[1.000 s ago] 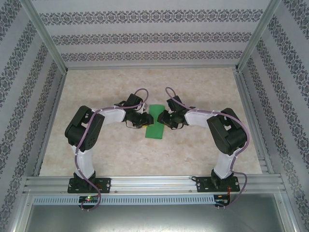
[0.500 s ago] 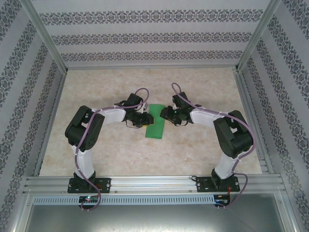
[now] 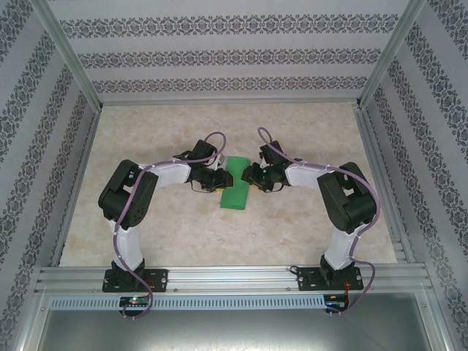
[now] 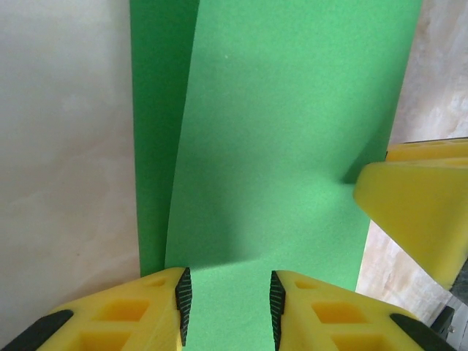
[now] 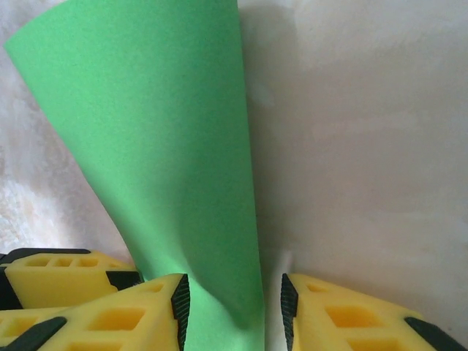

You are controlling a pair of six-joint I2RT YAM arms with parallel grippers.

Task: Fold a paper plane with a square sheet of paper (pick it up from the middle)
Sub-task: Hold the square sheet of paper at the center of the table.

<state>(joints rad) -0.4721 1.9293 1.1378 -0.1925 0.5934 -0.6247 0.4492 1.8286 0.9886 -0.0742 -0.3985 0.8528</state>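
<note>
Left wrist view: the left claw (image 4: 227,311) stands part-open at the frame's bottom, pads astride the square sheet of paper (image 4: 292,131), clamping nothing. The right claw (image 5: 235,311), also part-open, straddles a raised flap. The folded-over sheet lies mid-frame on the worktop (image 3: 219,241). Closing now could pinch the curl askew, creasing it crooked or dragging the sheet.

Striped damask-patterned walls (image 3: 219,55); pale, seemingly marbled tabletop (image 3: 146,234); aluminium frame rails (image 3: 234,276); even light.

Square sheet of paper (image 3: 235,191) plain bright green, left hand (image 4: 227,303) and right hand (image 5: 234,307) yellow with black pads (image 4: 183,303), counter (image 3: 292,227) beige marbled, walls (image 3: 219,55) white with grey floral stripes.
</note>
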